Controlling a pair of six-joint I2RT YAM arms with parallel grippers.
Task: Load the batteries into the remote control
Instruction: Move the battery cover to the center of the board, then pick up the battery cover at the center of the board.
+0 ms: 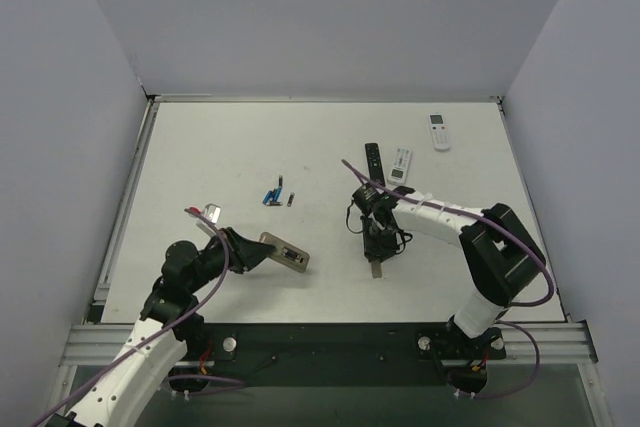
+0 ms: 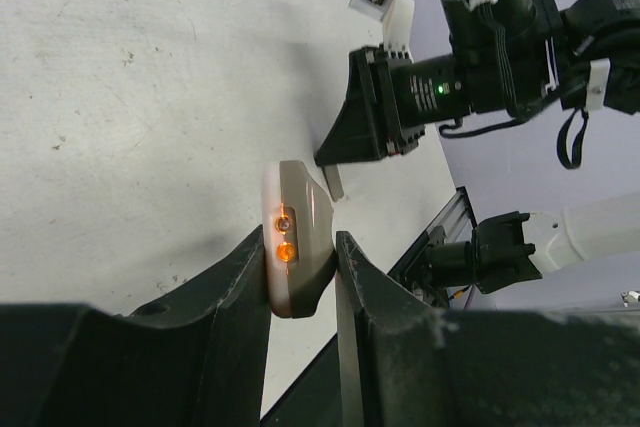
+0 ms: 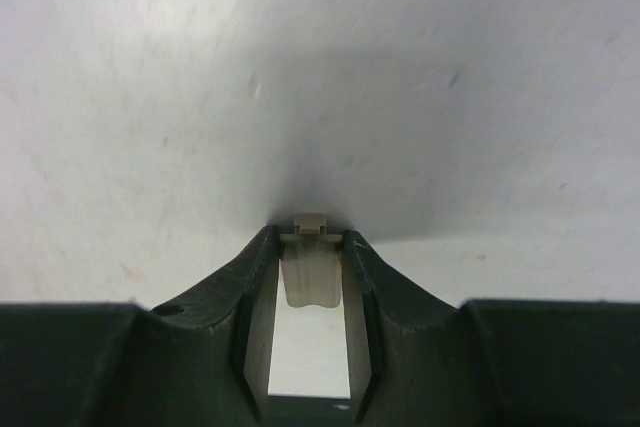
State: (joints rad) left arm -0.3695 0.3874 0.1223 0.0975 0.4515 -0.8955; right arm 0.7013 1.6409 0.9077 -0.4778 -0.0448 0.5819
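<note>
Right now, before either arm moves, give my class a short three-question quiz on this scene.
1. True or false: the left gripper is shut on the remote with the grey back.
2. Fill the gap: the batteries lie loose on the ____.
3. What does the right gripper hold? A nothing; B a small grey cover; C a battery.
Key: 1 true; 2 table; 3 B.
</note>
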